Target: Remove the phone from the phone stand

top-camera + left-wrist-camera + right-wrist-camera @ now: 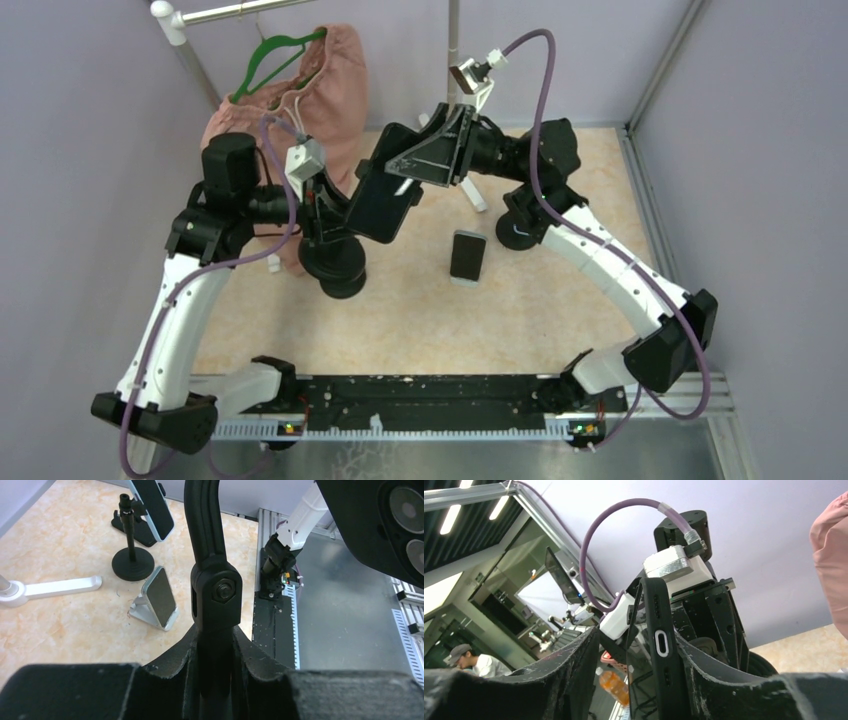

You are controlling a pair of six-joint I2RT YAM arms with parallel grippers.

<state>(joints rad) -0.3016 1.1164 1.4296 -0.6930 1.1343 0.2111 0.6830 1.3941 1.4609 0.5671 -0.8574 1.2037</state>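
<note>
– Step in hand?

– Extraction, it is judged. The black-cased rectangular phone [385, 203] is pinched at its port end by the right pincer [639, 632], which is closed on it. The charging port is seen between that pincer's fingers.

– And the left pincer [216, 647]?

– It is clamped around the neck of the black metal stand with the jointed neck [216, 587], just below the hinge bolt, so the stand is braced. The stand's round base [340, 272] is lifted off the beige marbled tabletop [420, 330], beneath that pincer.

– Where is the phone placed relative to it?

– Above the left pincer and off to its right. The camera lenses [402, 505] are shown at the upper corner of the left wrist view. Whether the cradle has been cleared cannot be told, because the clamp itself is hidden.

– What is called for next?

– A steady pull by the right pincer, away from the left one, is called for while the neck is pinned. Only the narrow end is held, so the phone could be levered out of the grip if it is tugged at an angle. A second dark phone on a small silver stand [467, 255] is set below the right pincer and should be avoided on the way out.
</note>
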